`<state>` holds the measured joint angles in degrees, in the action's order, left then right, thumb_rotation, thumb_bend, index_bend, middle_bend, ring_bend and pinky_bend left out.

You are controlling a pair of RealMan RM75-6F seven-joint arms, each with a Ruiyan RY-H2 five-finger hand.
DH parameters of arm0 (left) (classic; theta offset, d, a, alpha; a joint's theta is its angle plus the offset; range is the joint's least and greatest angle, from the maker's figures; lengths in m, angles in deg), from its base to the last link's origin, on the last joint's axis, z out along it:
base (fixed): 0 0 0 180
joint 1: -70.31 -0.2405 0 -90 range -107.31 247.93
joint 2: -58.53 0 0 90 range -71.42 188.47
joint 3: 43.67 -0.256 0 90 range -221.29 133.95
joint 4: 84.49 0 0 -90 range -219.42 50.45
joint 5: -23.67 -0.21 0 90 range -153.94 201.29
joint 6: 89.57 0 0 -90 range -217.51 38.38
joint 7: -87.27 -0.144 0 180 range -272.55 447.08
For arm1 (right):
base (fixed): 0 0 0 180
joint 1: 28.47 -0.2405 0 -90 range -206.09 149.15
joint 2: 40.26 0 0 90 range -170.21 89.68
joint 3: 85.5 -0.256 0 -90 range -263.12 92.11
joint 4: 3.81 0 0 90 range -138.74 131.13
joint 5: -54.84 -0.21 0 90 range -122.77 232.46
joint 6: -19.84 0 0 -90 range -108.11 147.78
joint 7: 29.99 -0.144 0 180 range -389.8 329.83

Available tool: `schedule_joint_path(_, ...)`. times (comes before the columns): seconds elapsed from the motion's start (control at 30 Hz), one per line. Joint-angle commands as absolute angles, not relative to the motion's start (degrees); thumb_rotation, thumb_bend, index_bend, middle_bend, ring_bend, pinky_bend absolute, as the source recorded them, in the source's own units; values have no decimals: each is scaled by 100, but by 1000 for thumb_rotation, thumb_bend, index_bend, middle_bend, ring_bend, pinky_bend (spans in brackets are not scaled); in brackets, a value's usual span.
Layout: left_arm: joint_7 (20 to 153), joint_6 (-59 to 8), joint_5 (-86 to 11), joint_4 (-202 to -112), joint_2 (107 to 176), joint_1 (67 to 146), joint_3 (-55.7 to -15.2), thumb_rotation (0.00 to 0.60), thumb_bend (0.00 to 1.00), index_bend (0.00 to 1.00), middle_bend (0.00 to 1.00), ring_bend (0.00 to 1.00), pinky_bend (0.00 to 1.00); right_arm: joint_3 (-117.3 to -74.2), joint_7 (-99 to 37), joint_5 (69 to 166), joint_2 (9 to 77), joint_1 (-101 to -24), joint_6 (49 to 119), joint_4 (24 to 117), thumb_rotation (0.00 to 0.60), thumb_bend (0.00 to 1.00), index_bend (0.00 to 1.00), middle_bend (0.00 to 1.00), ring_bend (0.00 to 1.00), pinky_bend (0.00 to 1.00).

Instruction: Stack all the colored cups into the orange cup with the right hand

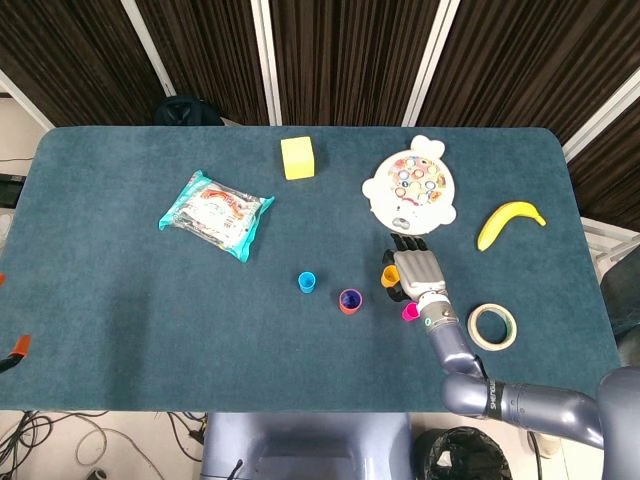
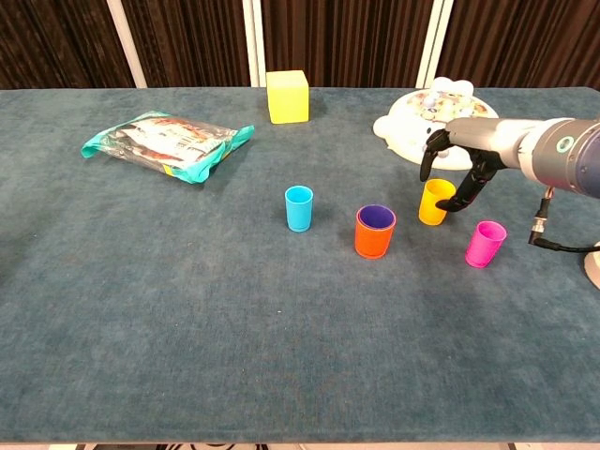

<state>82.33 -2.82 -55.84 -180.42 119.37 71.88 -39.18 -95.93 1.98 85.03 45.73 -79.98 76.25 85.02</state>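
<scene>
Chest view: right hand [image 2: 457,161] hovering at the yellow cup [image 2: 435,202], fingers curved down around its rim and far side, not clearly closed on it, so cannot tell whether gripped. Probably the step of grasping this cup. Next: closing firmly, lifting straight up, carrying left to the orange cup [image 2: 375,232], which already holds a purple cup, lowering it in upright. Still waiting: blue cup [image 2: 299,208] further left, pink cup [image 2: 485,244] to the right. Dark teal cloth over the counter [image 2: 234,328]; behind it, dark curtains [image 1: 340,60] with white strips.
</scene>
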Motion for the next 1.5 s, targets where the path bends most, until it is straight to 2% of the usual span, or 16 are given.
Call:
schedule_joint_path(0.03, 8232, -283, -5583, -18042, 11937, 7189, -3918, 600, 271, 20, 26, 0, 0, -9600, 197, 8505, 4580, -7997, 7627, 8491, 600, 407, 369, 6, 16, 0)
schedule_joint_path(0.47, 8240, -274, -5584, -18032, 11940, 7188, -3917, 600, 271, 20, 26, 0, 0, -9638, 221, 8418, 4646, -8021, 7588, 8328, 600, 408, 385, 6, 16, 0)
schedule_joint_path(0.83, 8239, -264, -5593, -18030, 11942, 7187, -3918, 600, 271, 20, 26, 0, 0, -9677, 219, 8367, 4667, -8028, 7581, 8280, 600, 408, 453, 6, 22, 0)
schedule_joint_path(1.0, 8250, -264, -5586, -18029, 11944, 7186, -3915, 600, 270, 20, 26, 0, 0, -9697, 207, 8399, 4644, -8023, 7592, 8332, 600, 407, 455, 6, 22, 0)
schedule_joint_path(1.13, 8253, -266, -5588, -18024, 11947, 7188, -3915, 600, 270, 21, 26, 0, 0, -9788, 138, 8519, 4480, -8005, 7650, 8613, 600, 408, 455, 6, 22, 0)
schedule_joint_path(1.5, 8264, -249, -5605, -18052, 11949, 7183, -3919, 600, 271, 21, 26, 0, 0, -9910, 175, 8994, 3599, -7964, 7782, 10200, 600, 408, 455, 6, 22, 0)
